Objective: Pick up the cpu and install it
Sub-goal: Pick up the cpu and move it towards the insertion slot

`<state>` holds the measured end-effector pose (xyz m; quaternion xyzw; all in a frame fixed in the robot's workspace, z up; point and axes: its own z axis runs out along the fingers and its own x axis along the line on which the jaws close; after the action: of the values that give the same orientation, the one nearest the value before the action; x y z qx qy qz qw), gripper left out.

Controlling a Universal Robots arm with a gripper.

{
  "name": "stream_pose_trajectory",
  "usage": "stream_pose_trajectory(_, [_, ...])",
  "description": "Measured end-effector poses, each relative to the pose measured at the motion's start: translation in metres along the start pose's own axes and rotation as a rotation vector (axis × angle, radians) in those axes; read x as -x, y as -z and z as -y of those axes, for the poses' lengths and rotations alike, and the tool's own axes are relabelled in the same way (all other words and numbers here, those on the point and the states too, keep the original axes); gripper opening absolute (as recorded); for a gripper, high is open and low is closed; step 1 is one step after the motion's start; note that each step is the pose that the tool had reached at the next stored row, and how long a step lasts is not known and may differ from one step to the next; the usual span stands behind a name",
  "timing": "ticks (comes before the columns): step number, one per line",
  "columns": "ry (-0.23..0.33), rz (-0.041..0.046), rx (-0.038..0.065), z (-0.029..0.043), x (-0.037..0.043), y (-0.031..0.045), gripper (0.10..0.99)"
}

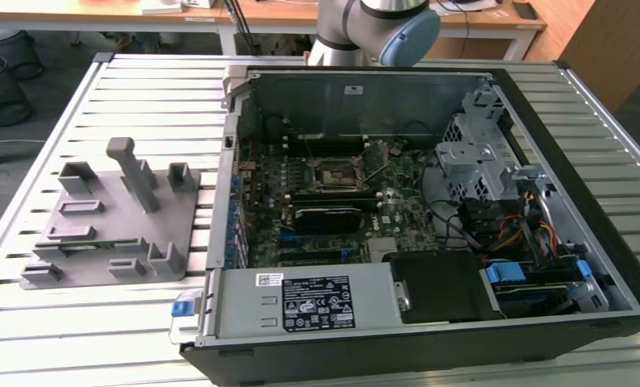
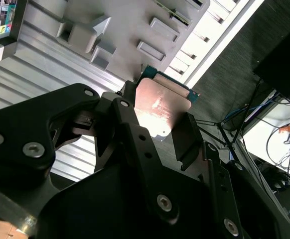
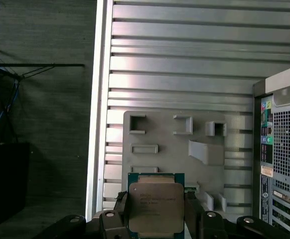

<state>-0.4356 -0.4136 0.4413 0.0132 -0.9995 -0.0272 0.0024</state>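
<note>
The cpu (image 3: 155, 199) is a flat square chip with a silver metal top and a green edge. My gripper (image 3: 156, 215) is shut on it, one black finger on each side. In the second wrist view the cpu (image 2: 162, 104) shows its shiny face between the same fingers of my gripper (image 2: 160, 124). It hangs well above the grey fixture plate (image 3: 170, 144). The black-framed motherboard socket (image 1: 336, 173) lies inside the open computer case (image 1: 406, 89), with its lever raised. Part of the arm (image 1: 380, 28) stands behind the case.
The grey fixture plate (image 1: 116, 218) with upright blocks sits on the slatted metal table (image 1: 137, 89), at the exterior view's left of the case. Inside the case are a power supply (image 1: 298, 298), drive cages (image 1: 481, 153) and cables. The case's rear panel (image 3: 284, 149) borders the fixture.
</note>
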Motion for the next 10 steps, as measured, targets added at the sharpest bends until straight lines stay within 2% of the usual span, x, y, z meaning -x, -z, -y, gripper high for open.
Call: stream_pose_trajectory(10, [0.0, 0.0001, 0.0, -0.0004, 0.0, 0.0059, 0.537])
